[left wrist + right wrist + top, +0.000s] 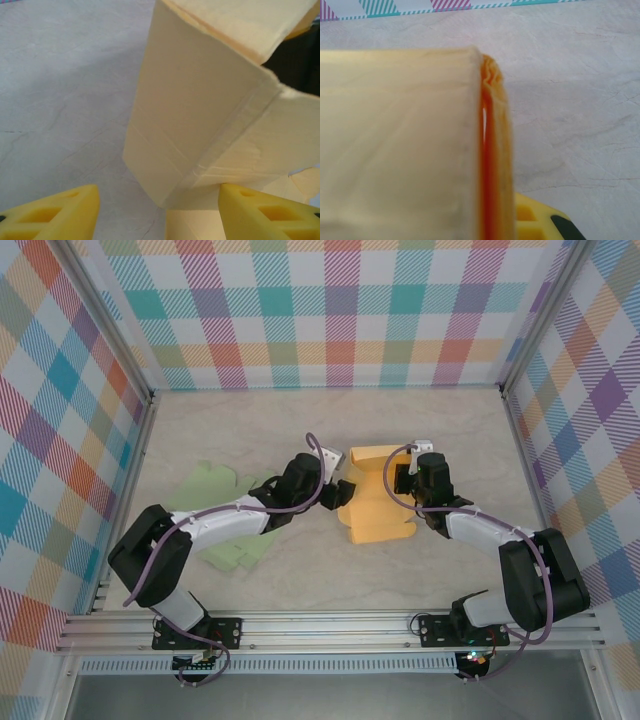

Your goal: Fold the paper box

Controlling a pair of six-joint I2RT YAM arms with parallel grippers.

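The yellow paper box (375,502) lies on the desk (250,420) right of the green sheet (215,490), long axis running near to far. The left claw (340,492) gapes open around its sheet-side corner; the right claw (403,478) is clamped on the edge away from the sheet.

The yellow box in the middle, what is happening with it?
The robot is partway through folding the yellow paper box. The right gripper pinches the wall nearest it. The left gripper stands open around a folded corner on the other side. A green sheet lies flat further left.
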